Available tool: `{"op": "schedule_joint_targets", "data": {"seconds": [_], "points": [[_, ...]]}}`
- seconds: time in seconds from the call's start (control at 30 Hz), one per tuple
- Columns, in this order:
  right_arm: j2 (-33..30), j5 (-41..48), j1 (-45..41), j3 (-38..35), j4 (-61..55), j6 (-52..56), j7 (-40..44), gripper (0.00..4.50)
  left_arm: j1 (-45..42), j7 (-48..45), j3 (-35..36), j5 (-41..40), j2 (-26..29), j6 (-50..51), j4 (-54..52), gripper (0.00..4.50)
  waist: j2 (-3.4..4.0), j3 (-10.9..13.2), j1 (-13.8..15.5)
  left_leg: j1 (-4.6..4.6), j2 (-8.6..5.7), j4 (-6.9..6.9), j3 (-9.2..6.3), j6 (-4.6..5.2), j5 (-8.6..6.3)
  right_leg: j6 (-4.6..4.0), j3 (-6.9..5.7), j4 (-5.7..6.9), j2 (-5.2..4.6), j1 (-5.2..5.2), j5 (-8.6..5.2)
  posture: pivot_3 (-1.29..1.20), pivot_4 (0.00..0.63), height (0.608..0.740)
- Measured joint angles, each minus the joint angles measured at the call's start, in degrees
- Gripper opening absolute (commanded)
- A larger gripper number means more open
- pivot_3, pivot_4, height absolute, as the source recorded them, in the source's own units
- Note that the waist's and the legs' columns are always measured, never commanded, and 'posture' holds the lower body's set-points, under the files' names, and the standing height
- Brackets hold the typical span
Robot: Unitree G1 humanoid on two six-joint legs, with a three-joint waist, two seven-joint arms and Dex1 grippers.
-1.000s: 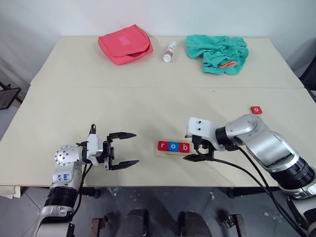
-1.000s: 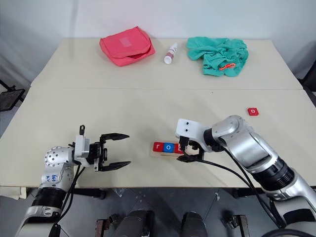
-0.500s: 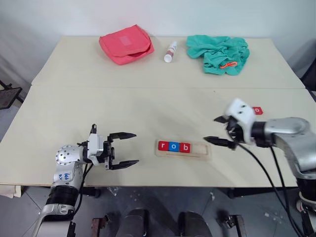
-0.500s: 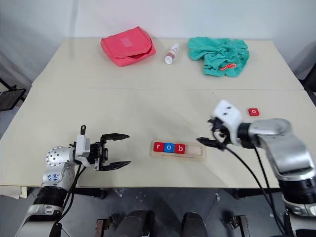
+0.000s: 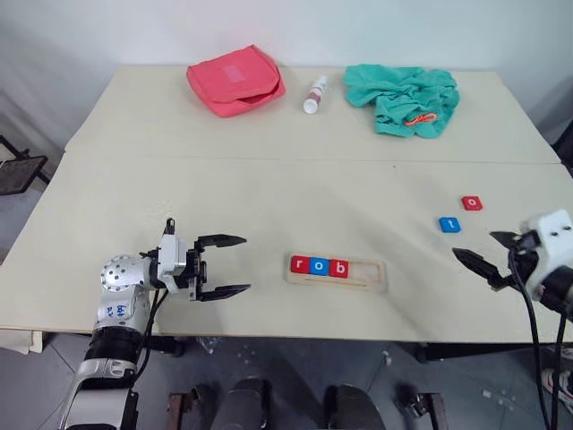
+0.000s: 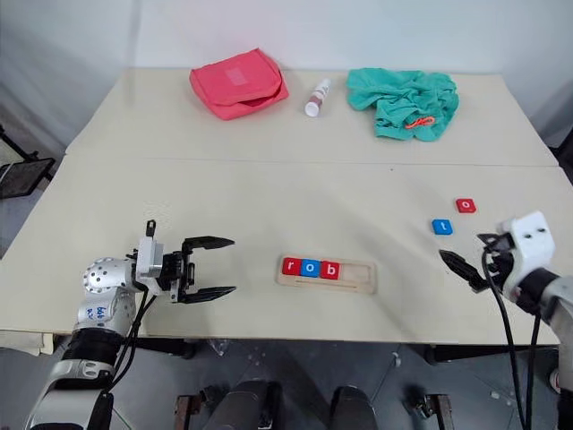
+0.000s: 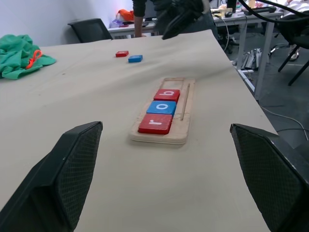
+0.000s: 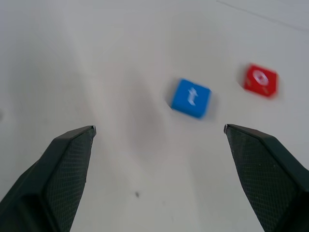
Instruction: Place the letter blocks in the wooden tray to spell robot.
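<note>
The wooden tray (image 5: 369, 274) lies near the table's front edge, with the red r (image 5: 300, 264), blue o (image 5: 319, 265) and red b (image 5: 338, 267) letter blocks side by side in its left part. A blue t block (image 5: 449, 224) and a red o block (image 5: 472, 203) lie loose on the table to the right. My right gripper (image 5: 473, 243) hovers open just right of and in front of the t block (image 8: 191, 98), holding nothing. My left gripper (image 5: 246, 263) is open and empty, left of the tray (image 7: 186, 96), pointing at it.
A pink pouch (image 5: 235, 79), a small white bottle (image 5: 314, 93) and a crumpled green cloth (image 5: 403, 97) lie along the far edge. A seam crosses the tabletop between them and the tray. Chairs and a person stand beyond the table's right end in the left wrist view.
My right gripper has swung from the tray's right end far out to the right, staying open. The blue t block now shows. The left gripper has not moved.
</note>
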Motion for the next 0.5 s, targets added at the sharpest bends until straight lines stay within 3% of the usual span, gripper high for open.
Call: {"op": "schedule_joint_targets", "data": {"seconds": [0.2,0.5], "points": [[1.35,2.02,1.77,-4.55,-0.18,-1.87,-2.8,4.45,-1.24,-0.94,-0.01,0.0,0.0,-0.01,1.82,4.5,0.0,0.0,-0.04,0.05,0.04,0.0,0.01,0.0,0.0,0.0,0.01,0.0,0.03,0.02,0.0,0.0,0.15,0.74],[1.95,3.86,2.4,-5.39,0.03,-4.99,-3.91,4.45,-1.95,-1.56,-0.01,0.01,0.0,-0.03,2.2,4.5,0.0,0.0,-0.03,0.05,0.04,0.0,0.01,0.0,0.0,0.0,0.03,0.01,0.03,0.02,0.0,0.0,0.15,0.74]]}}
